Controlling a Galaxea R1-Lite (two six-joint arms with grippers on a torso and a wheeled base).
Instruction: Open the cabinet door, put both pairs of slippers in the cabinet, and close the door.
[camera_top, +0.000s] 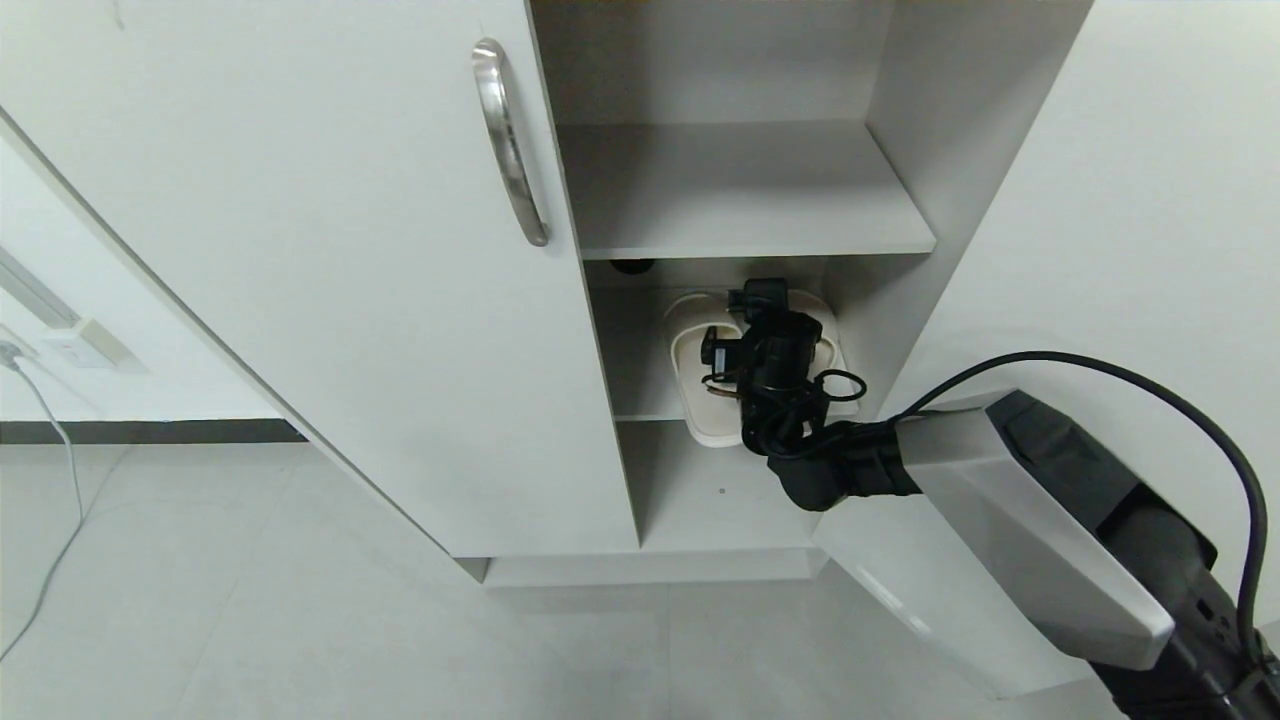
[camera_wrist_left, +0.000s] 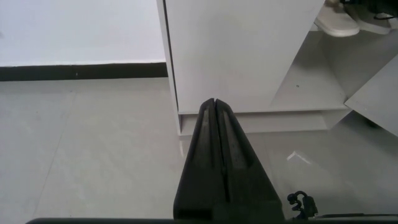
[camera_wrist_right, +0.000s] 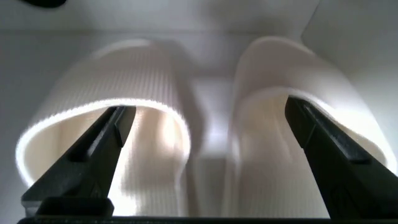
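Note:
A pair of white slippers (camera_top: 695, 385) lies on the middle shelf of the white cabinet (camera_top: 300, 250), toes pointing inward. My right gripper (camera_top: 765, 300) is inside that compartment just above the pair. In the right wrist view it (camera_wrist_right: 208, 111) stands open, one finger over the left slipper's strap (camera_wrist_right: 106, 99) and the other over the right slipper's strap (camera_wrist_right: 292, 68). My left gripper (camera_wrist_left: 214, 102) is shut on nothing, well above the floor in front of the cabinet; a slipper's heel end (camera_wrist_left: 336, 25) pokes over the shelf edge there.
The cabinet's right door (camera_top: 1150, 200) is swung open beside my right arm; the left door with its metal handle (camera_top: 510, 140) is closed. An upper shelf (camera_top: 740, 190) and the bottom compartment (camera_top: 700, 500) hold nothing. A wall socket with a cable (camera_top: 70, 345) is at left.

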